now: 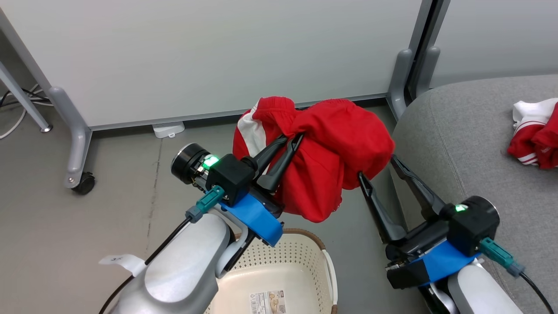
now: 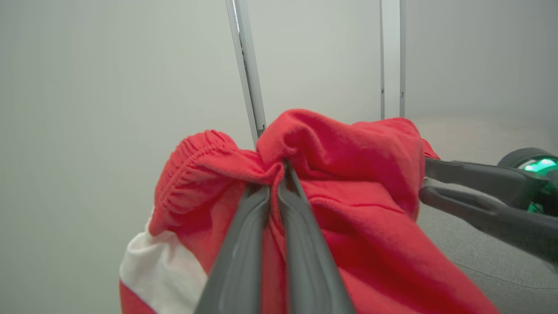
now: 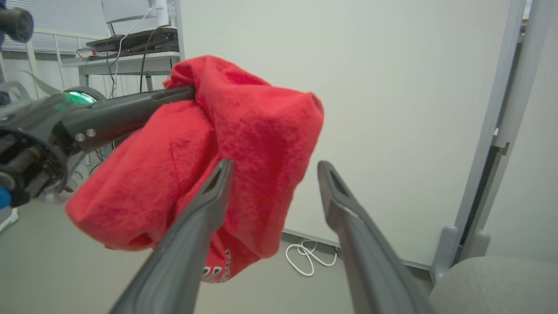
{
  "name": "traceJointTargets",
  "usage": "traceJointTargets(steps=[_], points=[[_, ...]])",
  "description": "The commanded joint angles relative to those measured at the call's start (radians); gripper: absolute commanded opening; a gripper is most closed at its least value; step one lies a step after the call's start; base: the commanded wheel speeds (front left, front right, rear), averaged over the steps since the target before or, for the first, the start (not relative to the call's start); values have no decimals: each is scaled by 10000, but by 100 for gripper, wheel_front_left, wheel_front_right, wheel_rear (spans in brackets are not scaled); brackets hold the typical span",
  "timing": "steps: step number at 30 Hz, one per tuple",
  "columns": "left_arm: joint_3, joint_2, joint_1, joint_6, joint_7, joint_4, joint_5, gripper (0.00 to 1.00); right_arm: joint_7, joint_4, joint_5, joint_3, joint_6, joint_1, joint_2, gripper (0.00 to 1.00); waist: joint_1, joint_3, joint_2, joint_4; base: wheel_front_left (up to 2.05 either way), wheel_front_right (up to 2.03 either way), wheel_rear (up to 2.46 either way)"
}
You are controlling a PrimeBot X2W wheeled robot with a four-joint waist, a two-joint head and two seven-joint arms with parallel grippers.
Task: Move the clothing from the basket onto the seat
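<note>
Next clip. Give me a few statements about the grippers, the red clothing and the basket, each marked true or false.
1. The left gripper is shut on the red garment. True.
2. The right gripper also clamps that garment. False: its jaws stand open beside it.
3. The held garment rests on the grey sofa seat. False: it hangs in the air, left of the seat.
4. A second red-and-white garment lies on the seat. True.
5. The laundry basket stands on the seat. False: it is on the floor, under the left arm.
</note>
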Motion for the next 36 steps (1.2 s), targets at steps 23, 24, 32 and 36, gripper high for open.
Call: traceJointTargets(steps=[23,24,32,36], points=[[-504,-129,155,-50,-50,-86,-70,0,-8,1071,1308,1618,5,-914,-328,0,0,-116,-1,307,0,0,0],[-513,-129,135,-50,-50,-86,-67,0,-8,1062,1308,1600,5,-901,-320,0,0,-109,-1,299,0,0,0],[-564,-110,-4,-50,-50,-68,-60,0,-8,987,1257,1503,5,-855,-273,0,0,-59,-1,269,0,0,0],[-560,-112,-20,-51,-50,-49,-48,0,-8,960,1230,1462,5,-838,-270,0,0,-34,-1,276,0,0,0]])
